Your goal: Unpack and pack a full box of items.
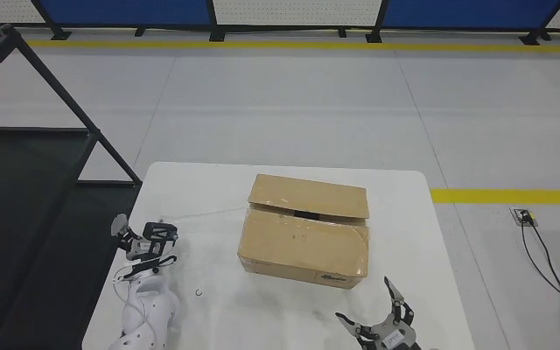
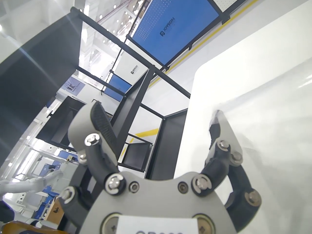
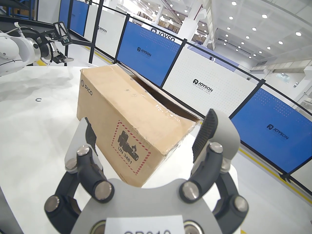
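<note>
Right gripper (image 3: 148, 118) is closest, fingers spread wide with nothing in them, and the one cardboard box (image 3: 126, 113) sits just ahead of it on the white table (image 1: 210, 188), not touching. Box's top flaps aren't fully shut, and a dark gap shows. Second gripper, the left one (image 1: 143, 234), is well off to the box's other side, also spread open and empty. One small C-shaped ring (image 1: 200, 292) lies between it and the box.

A: What's inside the brown cardboard box (image 1: 304, 229)?
B: Can't tell; its top shows just a dark slit (all shadow within).
A: And the small dark curved thing (image 1: 200, 292) on the white desk (image 1: 210, 188)?
B: Too small to name.
</note>
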Robot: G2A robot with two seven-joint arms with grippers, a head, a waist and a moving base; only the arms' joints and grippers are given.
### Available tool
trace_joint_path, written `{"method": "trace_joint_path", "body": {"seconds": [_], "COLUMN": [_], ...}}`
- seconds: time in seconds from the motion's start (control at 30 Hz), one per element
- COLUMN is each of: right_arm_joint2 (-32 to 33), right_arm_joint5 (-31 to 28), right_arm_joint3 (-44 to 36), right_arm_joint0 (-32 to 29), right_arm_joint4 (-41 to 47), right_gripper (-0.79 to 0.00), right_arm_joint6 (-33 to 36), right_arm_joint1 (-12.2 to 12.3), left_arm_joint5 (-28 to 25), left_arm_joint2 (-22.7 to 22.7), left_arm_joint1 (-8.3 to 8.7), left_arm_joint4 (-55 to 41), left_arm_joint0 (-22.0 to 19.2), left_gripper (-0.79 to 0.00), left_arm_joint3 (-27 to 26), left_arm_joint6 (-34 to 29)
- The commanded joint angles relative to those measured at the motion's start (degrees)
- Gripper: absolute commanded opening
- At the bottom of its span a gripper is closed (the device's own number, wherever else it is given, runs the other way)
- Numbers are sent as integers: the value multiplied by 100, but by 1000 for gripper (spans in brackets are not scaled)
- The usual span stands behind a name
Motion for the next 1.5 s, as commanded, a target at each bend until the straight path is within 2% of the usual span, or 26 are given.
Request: {"method": "trace_joint_path", "body": {"seconds": [0.0, 0.27, 0.6, 0.7, 1.07, 1.47], "right_arm_joint2": [-1, -49, -128, -131, -71, -54], "right_arm_joint5": [-20, -118, -204, -196, -122, -53], "right_arm_joint3": [20, 8, -54, -56, -50, -54], "right_arm_joint0": [24, 145, 268, 265, 183, 120], "right_arm_joint4": [11, -29, -111, -109, -42, 12], "right_gripper": [0, 0, 0, 0, 0, 0], "right_arm_joint6": [-1, 98, 260, 264, 223, 178], "right_arm_joint1": [2, 9, 18, 20, 34, 42], "left_arm_joint5": [-10, -82, -82, -231, -580, -576], "left_arm_joint2": [-14, -147, -147, -197, -454, -713], "left_arm_joint1": [-5, -3, -3, 2, 34, 38], "left_arm_joint4": [26, 96, 96, 62, 183, -187], "left_arm_joint0": [49, 360, 360, 349, -300, -764], "left_gripper": [0, 0, 0, 0, 0, 0], "left_arm_joint3": [-21, -268, -268, -258, 538, 1395], "left_arm_joint6": [-34, -70, -70, -39, -94, -117]}}
